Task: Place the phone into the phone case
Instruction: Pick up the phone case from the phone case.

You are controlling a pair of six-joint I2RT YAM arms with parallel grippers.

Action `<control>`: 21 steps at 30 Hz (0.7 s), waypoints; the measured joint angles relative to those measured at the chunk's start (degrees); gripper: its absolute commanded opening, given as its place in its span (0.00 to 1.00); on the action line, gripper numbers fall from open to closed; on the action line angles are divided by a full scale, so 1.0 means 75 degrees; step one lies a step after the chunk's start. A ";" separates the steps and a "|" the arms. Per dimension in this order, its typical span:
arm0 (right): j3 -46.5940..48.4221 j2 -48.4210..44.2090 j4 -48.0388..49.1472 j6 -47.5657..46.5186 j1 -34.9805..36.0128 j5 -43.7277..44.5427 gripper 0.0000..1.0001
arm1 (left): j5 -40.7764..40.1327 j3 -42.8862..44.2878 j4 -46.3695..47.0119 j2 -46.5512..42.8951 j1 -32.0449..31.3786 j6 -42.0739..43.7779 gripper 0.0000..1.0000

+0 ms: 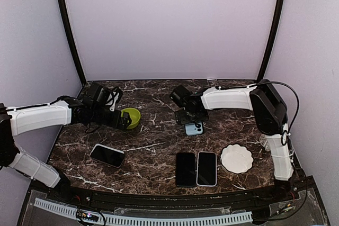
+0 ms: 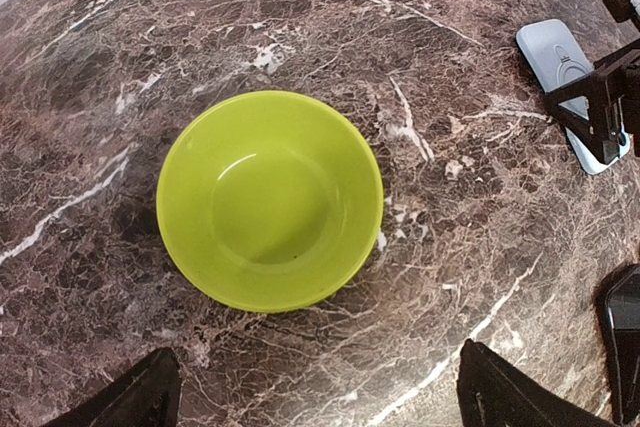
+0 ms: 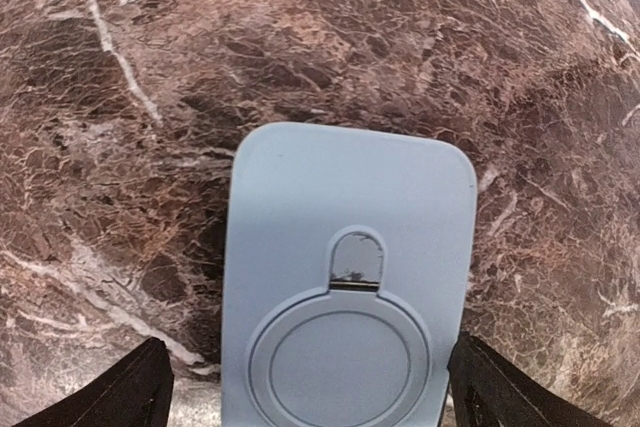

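Right tool (image 3: 310,389) spread wide, holding nothing — over blue case (image 3: 350,237); left tool (image 2: 318,392) likewise spread, empty — above green bowl (image 2: 270,199).

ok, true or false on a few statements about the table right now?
1. The green bowl is empty. True.
2. The right gripper is shut on the blue phone case. False: it is open, with one finger on either side of the case.
3. Two phones lie side by side next to the white plate. True.
4. The left gripper is shut. False: it is open, over the bowl.
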 measured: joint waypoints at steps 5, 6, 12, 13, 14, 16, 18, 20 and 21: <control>-0.0055 0.0000 -0.0251 0.0055 -0.0003 0.0268 0.98 | 0.0152 0.0000 0.0122 0.0029 0.0029 0.0035 0.99; -0.0070 0.0000 -0.0277 0.0076 -0.0003 0.0286 0.99 | 0.0169 -0.0003 0.0137 0.0032 0.0029 0.0047 0.99; -0.0178 0.0012 -0.0303 0.0181 -0.0003 0.0262 0.92 | 0.0303 -0.0070 0.0297 0.0032 0.0032 0.0099 0.99; -0.0189 0.0015 -0.0291 0.0184 -0.0003 0.0251 0.89 | 0.0312 -0.0082 0.0312 0.0032 0.0032 0.0111 0.99; -0.0192 0.0017 -0.0280 0.0207 -0.0003 0.0239 0.85 | 0.0318 -0.0090 0.0318 0.0032 0.0032 0.0119 0.99; -0.0195 0.0026 -0.0251 0.0265 0.0006 0.0216 0.80 | 0.0332 -0.0102 0.0318 0.0032 0.0032 0.0131 0.99; -0.0204 0.0029 -0.0248 0.0245 0.0012 0.0221 0.71 | 0.0344 -0.0102 0.0321 0.0032 0.0035 0.0134 0.99; -0.0204 0.0026 -0.0256 0.0213 0.0015 0.0219 0.64 | 0.0358 -0.0105 0.0321 0.0032 0.0038 0.0140 0.99; -0.0207 0.0029 -0.0265 0.0210 0.0032 0.0219 0.62 | 0.0361 -0.0105 0.0321 0.0032 0.0038 0.0143 0.99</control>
